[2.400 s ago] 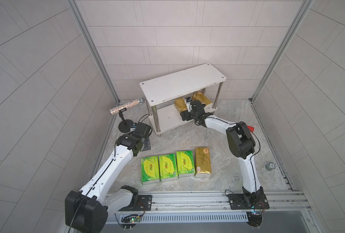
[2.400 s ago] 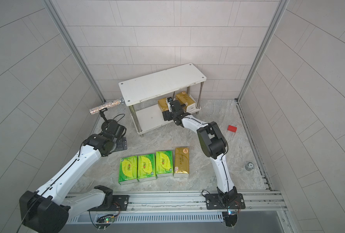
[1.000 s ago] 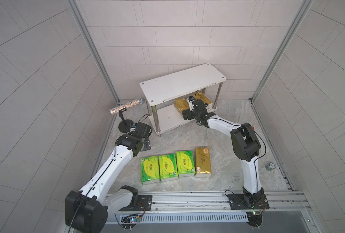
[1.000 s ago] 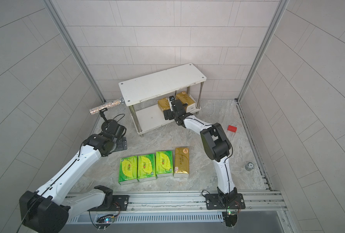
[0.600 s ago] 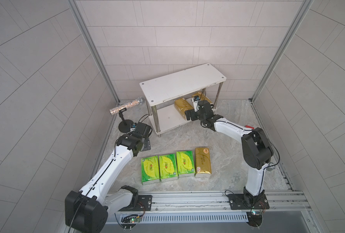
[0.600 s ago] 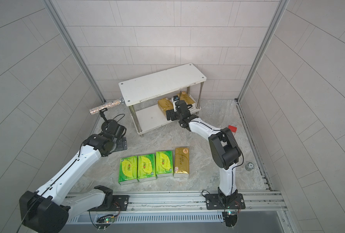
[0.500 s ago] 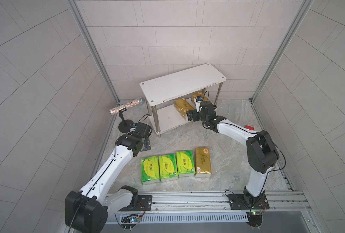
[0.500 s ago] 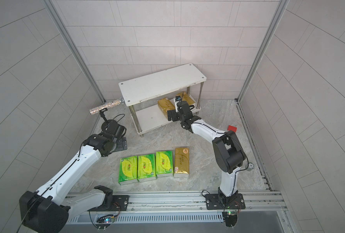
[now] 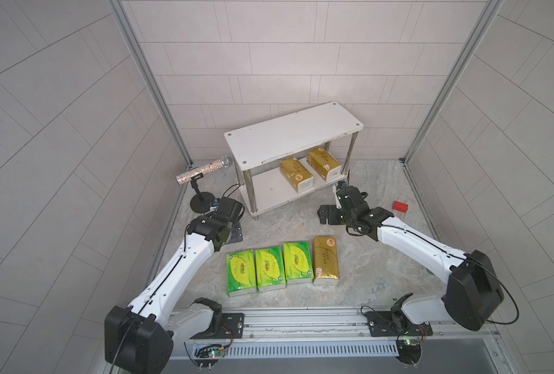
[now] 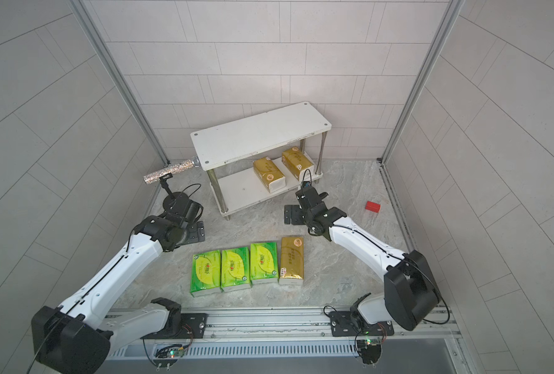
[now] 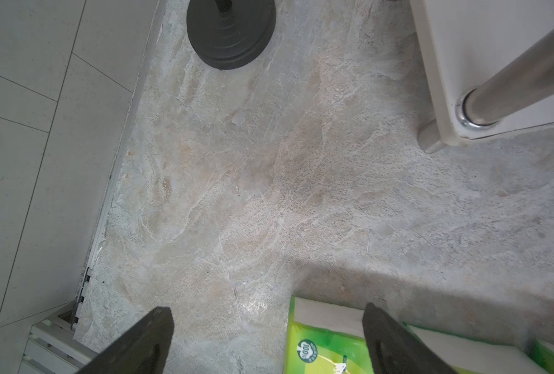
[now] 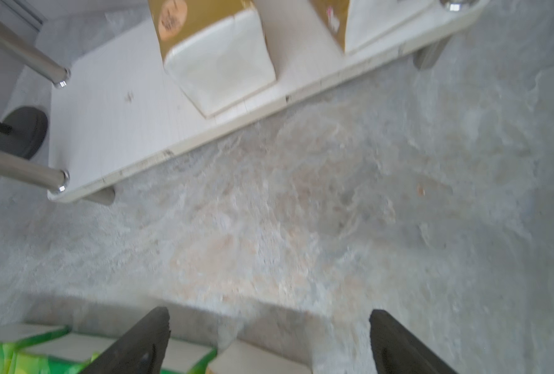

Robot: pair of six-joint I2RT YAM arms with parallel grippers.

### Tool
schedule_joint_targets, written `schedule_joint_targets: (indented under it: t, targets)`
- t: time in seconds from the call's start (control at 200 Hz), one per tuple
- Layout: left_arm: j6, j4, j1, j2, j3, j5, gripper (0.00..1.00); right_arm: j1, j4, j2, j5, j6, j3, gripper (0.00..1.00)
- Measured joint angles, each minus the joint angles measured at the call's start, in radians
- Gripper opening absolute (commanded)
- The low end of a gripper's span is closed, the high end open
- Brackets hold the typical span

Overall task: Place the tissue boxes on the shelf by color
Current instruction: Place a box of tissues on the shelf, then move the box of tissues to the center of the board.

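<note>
Bright, even overhead light, soft shadows, and both top views bend at the edges. Right wrist view is smeared with motion blur; left wrist one's sharp, with slight glare on the floor (image 11: 253, 302)

Pale grey tiled walls (image 9: 269, 48) close three sides of the mottled grey stone-look table (image 9: 382, 275); aluminium posts (image 9: 151, 81) rise at its far corners under even light.
</note>
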Motion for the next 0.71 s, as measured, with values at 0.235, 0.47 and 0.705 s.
schedule_joint_targets:
  t: [0.235, 0.47, 0.705]
  targets:
    - [0.008, 0.0, 0.0, 0.0, -0.008, 0.044, 1.0, 0.093, -0.126, -0.127, -0.019, 0.091, -0.112, 1.0]
    - [0.034, -0.001, 0.0, 0.0, -0.016, 0.071, 1.0, 0.241, -0.134, -0.179, -0.006, 0.185, -0.224, 1.0]
    - [0.053, -0.002, 0.0, -0.007, -0.023, 0.092, 1.0, 0.349, -0.094, -0.123, 0.033, 0.266, -0.253, 0.97]
